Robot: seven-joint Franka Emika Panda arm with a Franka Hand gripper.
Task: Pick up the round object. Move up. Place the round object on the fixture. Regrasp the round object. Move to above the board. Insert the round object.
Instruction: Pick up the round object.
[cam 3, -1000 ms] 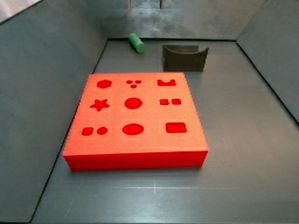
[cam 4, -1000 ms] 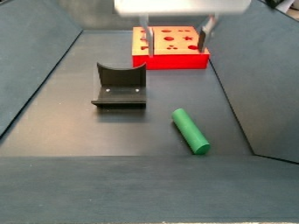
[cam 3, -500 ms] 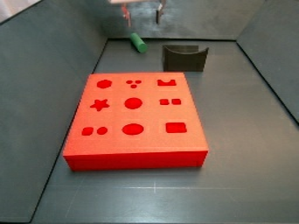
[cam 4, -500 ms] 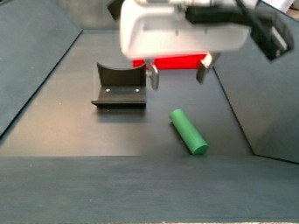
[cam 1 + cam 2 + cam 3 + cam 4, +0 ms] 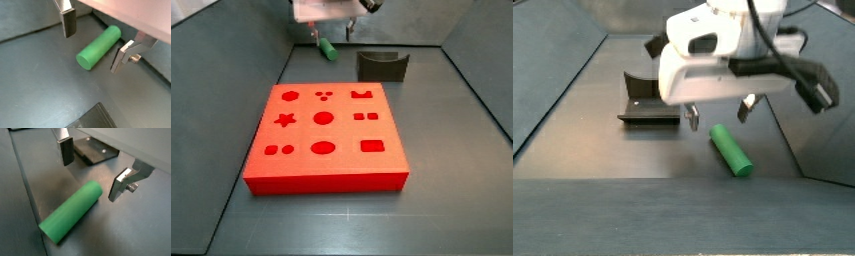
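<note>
The round object, a smooth green peg (image 5: 731, 149), lies flat on the grey floor; it shows in both wrist views (image 5: 99, 47) (image 5: 71, 211) and far back in a side view (image 5: 326, 49). My gripper (image 5: 716, 114) hangs open just above the peg's far end, one finger (image 5: 69, 23) on each side, not touching it. In a wrist view (image 5: 90, 170) the peg's end lies just short of the gap between the jaws. The dark fixture (image 5: 649, 100) (image 5: 382, 66) stands beside the peg. The red board (image 5: 322, 135) lies apart, mostly hidden behind my gripper in a side view.
Grey walls slope up around the floor (image 5: 225, 110) (image 5: 800, 100). The peg lies near one wall. The fixture's base plate (image 5: 93, 152) shows beyond my fingers in a wrist view.
My gripper has come down almost straight from high above the peg and now hangs low over it. The peg, fixture and board have not moved.
</note>
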